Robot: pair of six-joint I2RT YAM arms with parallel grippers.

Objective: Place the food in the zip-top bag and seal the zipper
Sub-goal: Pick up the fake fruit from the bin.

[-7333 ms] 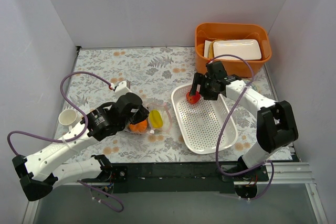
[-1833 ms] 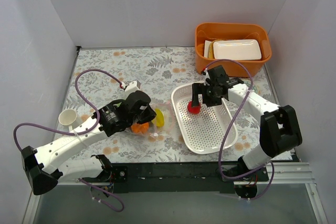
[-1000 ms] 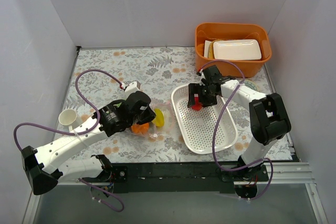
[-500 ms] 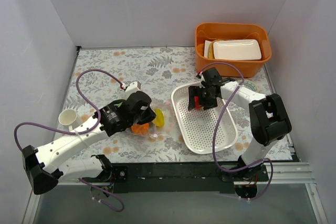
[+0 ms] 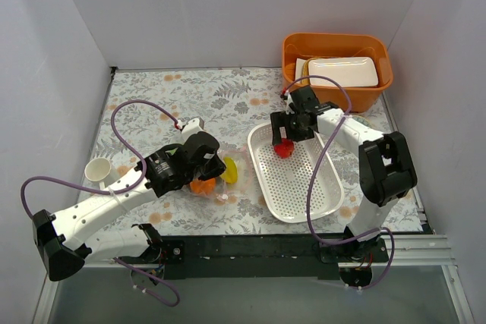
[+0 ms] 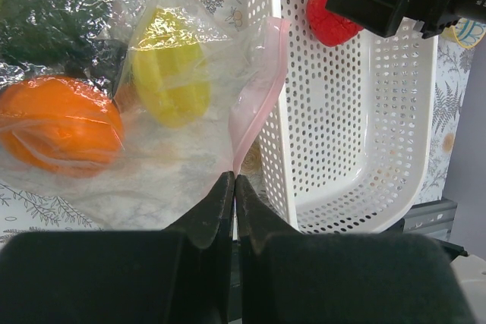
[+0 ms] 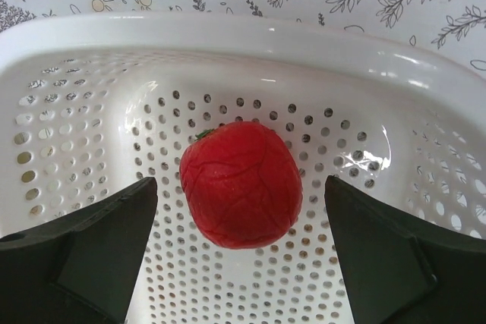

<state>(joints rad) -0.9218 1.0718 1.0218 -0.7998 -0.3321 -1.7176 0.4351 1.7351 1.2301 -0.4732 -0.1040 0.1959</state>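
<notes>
The clear zip-top bag lies left of the white basket. An orange, a yellow-green fruit and a dark green avocado show through it. My left gripper is shut on the bag's edge, at the lower end of the pink zipper; the same left gripper sits over the bag from above. A red fruit rests on the floor of the white basket, between the wide-apart fingers of my open right gripper. The red fruit is at the basket's far end.
The white perforated basket lies at centre right. An orange bin holding a white container stands at the back right corner. A small white cup sits at the left, beside the left arm.
My right gripper has lowered slightly, staying open around the red fruit, which lies in the basket. The left arm and bag have not moved.
</notes>
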